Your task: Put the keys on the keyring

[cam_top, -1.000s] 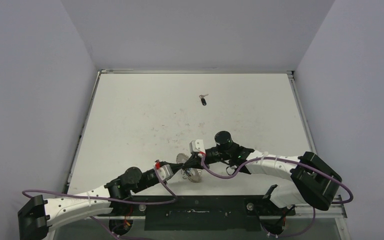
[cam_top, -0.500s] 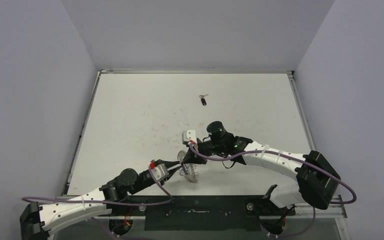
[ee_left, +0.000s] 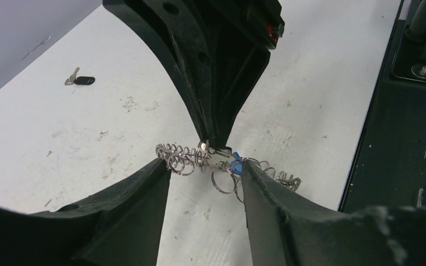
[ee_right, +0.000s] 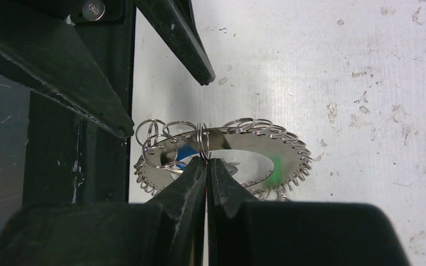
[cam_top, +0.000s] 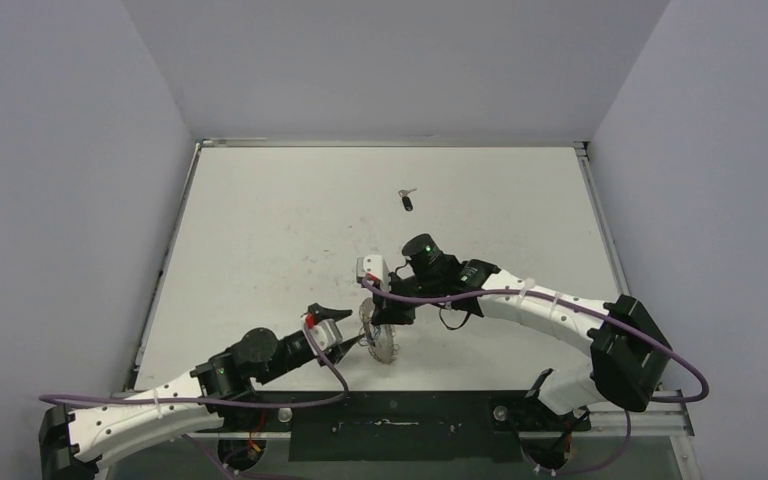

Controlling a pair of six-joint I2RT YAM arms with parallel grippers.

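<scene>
right gripper (ee_right: 206,162) clenched on a small loop of the keyring (ee_right: 244,138), near the table's (cam_top: 260,230) front edge. left gripper (ee_left: 204,166) jaws spread apart to the left of it. one black-headed key (cam_top: 406,201) lies well apart.

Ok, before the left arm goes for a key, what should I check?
1. Right gripper shut on the keyring rim: ok.
2. Left gripper jaws open, both fingers on the left side of the keyring: ok.
3. Loose black-headed key in view, lying alone on the far part of the table: ok.
4. Second black-headed key located: cannot tell.
5. Keyring's lower edge clear of the table: cannot tell.
</scene>
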